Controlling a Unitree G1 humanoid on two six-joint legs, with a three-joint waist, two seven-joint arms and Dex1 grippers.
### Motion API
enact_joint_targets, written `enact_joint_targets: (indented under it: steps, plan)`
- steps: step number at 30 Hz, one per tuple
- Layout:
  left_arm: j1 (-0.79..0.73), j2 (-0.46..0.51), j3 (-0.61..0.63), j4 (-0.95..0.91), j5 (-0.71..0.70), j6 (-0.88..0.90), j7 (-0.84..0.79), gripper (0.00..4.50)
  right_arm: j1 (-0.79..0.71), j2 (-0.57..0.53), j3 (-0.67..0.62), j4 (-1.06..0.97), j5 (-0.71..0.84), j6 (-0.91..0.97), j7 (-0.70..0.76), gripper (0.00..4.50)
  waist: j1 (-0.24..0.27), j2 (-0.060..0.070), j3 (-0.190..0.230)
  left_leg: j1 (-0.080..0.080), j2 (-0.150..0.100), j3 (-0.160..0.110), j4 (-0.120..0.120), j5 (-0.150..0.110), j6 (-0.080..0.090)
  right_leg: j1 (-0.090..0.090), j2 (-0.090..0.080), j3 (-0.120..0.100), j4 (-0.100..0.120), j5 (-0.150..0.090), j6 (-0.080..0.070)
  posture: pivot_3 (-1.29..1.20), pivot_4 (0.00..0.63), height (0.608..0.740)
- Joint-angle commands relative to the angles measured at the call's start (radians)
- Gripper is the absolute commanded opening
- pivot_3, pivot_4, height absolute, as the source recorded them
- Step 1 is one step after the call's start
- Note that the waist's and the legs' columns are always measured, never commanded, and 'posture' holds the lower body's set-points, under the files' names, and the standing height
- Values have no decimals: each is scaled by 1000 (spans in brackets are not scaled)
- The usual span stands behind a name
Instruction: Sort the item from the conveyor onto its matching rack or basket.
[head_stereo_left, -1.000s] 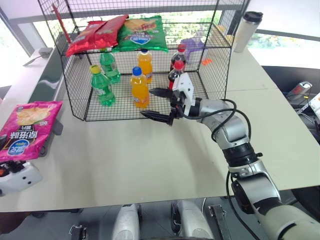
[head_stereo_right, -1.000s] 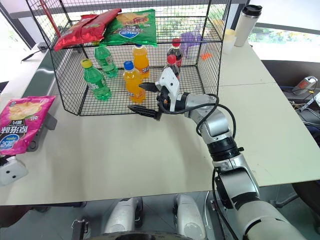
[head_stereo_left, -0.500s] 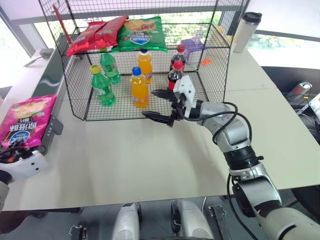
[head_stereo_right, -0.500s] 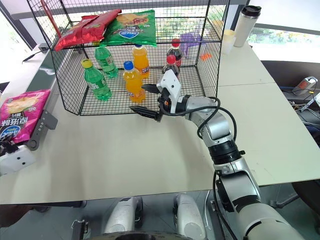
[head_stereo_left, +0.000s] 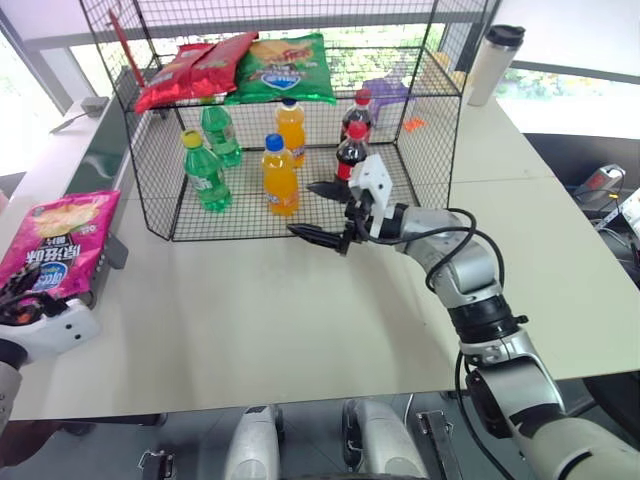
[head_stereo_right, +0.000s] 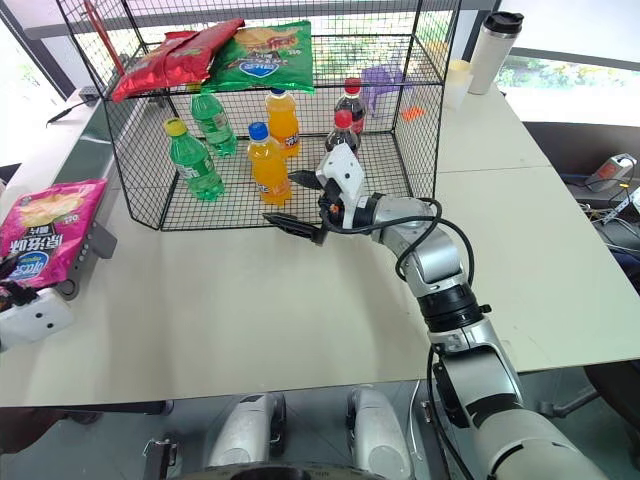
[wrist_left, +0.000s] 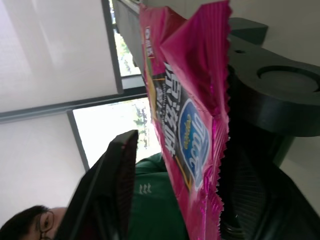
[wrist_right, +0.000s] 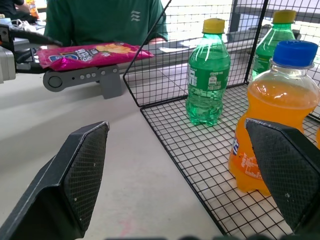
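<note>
A: Where's the pink bag (head_stereo_left: 56, 244)?
B: On the end of the conveyor (head_stereo_left: 104, 150), at the table's (head_stereo_left: 250, 300) left edge, well apart from the rack (head_stereo_left: 160, 215). In the left wrist view its near edge sits between the left gripper's (wrist_left: 170, 200) fingers, which stand apart on either side; I can't tell whether either one touches it.
A: Any writing?
B: Large white characters down the front and a blue oval label with white letters, neither of which I can make out. The green bag (head_stereo_left: 285, 66) on the rack's top shelf has a blue label too, too small to read.
A: And the right gripper (head_stereo_left: 325, 212)?
B: Spread wide and empty, hanging at the rack's open front near an orange bottle (head_stereo_left: 279, 176).
A: Anything cut off?
B: A person in a green shirt (wrist_right: 105, 20) behind the conveyor, seen in part.
</note>
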Motion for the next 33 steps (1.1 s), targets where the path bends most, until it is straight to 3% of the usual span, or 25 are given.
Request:
enact_joint_targets:
  steps: [1,14,17,24,33]
  plan:
    - [14,-9,-4,6,24,23,25,4009,-8,7,-23,-34,5,-19,-2,4500,1,2,-1,1,0,0,0,0,0,1,0,0,0,-1,-1,0,150,740]
    - [-201,61,-196,244,33,27,78,4009,-7,11,-19,-40,-4,-23,-10,4500,1,13,-7,2,0,1,0,0,0,2,0,-1,1,0,1,0,150,740]
    - [-219,61,-232,276,27,28,78,3228,-1,11,-20,-52,-3,-16,-17,4500,1,16,-10,2,0,1,0,0,0,2,0,-1,1,0,1,0,150,740]
    - [-229,67,-258,272,12,35,80,120,4,11,-20,-62,-1,-9,-26,4500,2,17,-10,3,0,1,0,0,0,3,0,-1,1,0,1,0,150,740]
    - [-202,107,-88,37,-55,52,48,50,2,11,-24,-53,-4,-15,-33,4500,0,12,-10,1,0,1,0,0,0,1,0,-1,0,0,1,0,150,740]
